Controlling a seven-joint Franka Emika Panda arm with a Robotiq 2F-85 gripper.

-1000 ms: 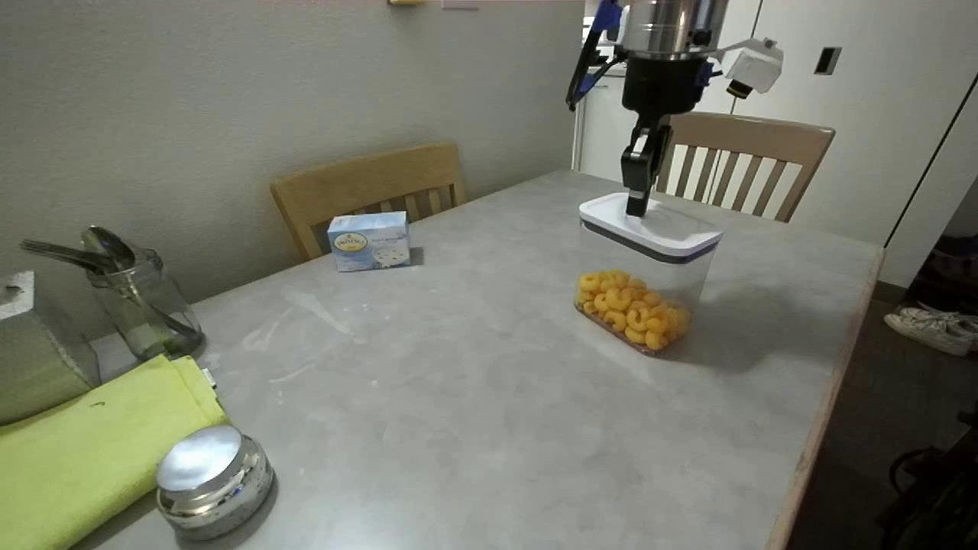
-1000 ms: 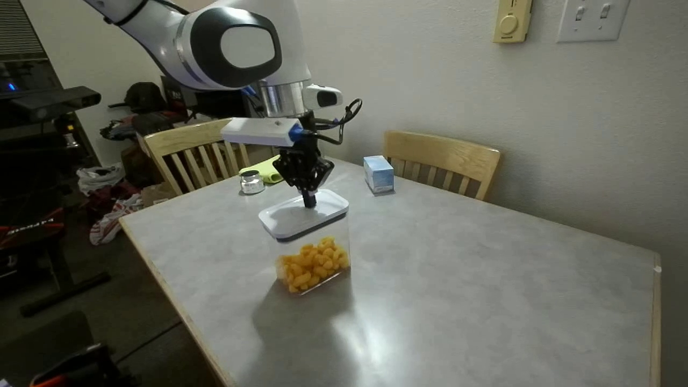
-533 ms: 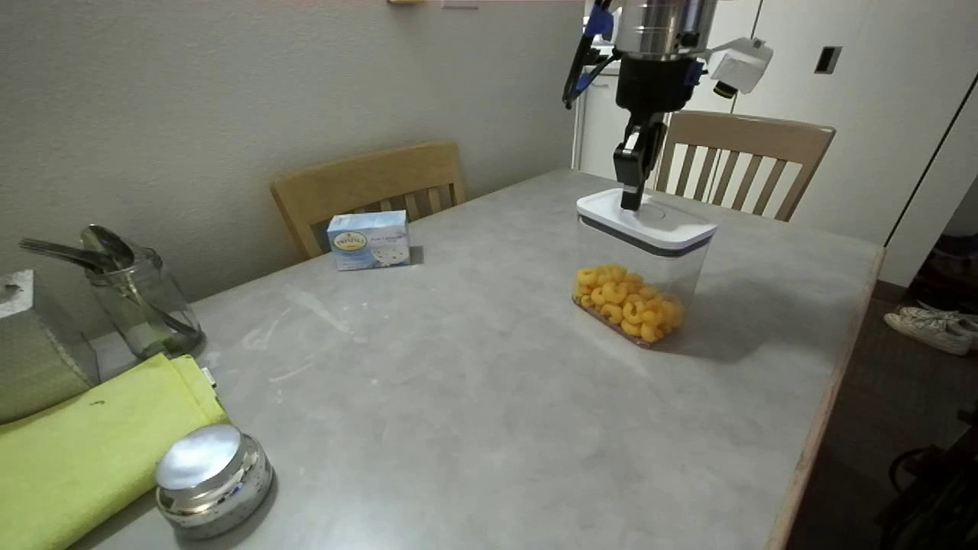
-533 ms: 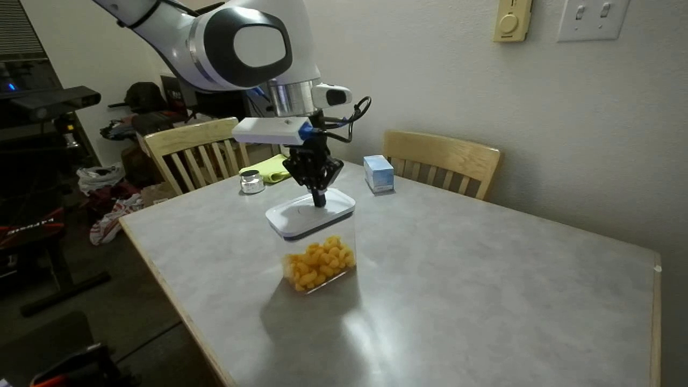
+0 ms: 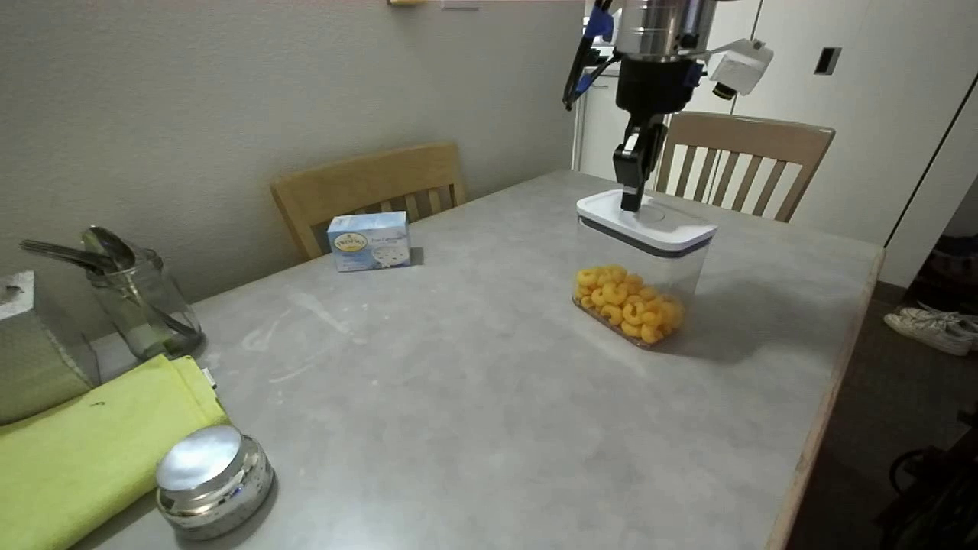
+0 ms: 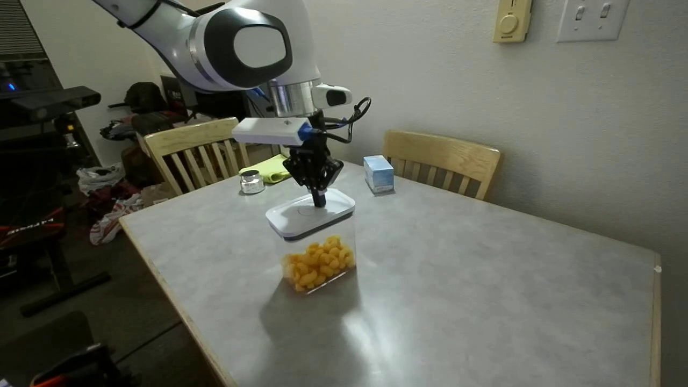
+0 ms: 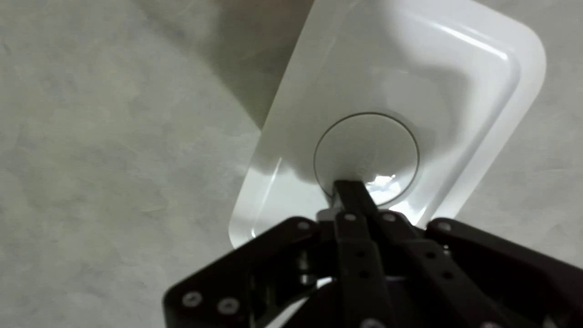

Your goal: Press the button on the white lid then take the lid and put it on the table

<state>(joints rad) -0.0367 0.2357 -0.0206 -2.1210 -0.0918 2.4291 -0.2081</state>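
The white lid (image 5: 684,231) sits on a clear container (image 5: 672,279) holding yellow food, upright on the table (image 5: 458,382). The lid also shows in an exterior view (image 6: 293,219) and in the wrist view (image 7: 419,91). The button (image 7: 364,148) is a round white disc in the lid's middle, and looks about level with the lid. My gripper (image 5: 631,205) is shut and points straight down at the lid. In the wrist view its joined fingertips (image 7: 350,184) overlap the button's near edge. They appear to touch the lid there. Nothing is held between the fingers.
A blue tea box (image 5: 370,241) stands by the wall side. A silver round jar (image 5: 214,481), a yellow-green cloth (image 5: 107,451) and a glass jar with cutlery (image 5: 149,305) are at the table's far end. Chairs (image 6: 443,161) stand against the table.
Between one second and half a second ago, the gripper and the container with its lid shifted slightly together, rightward in an exterior view. The button's outline shows more clearly now. Since then almost no motion.
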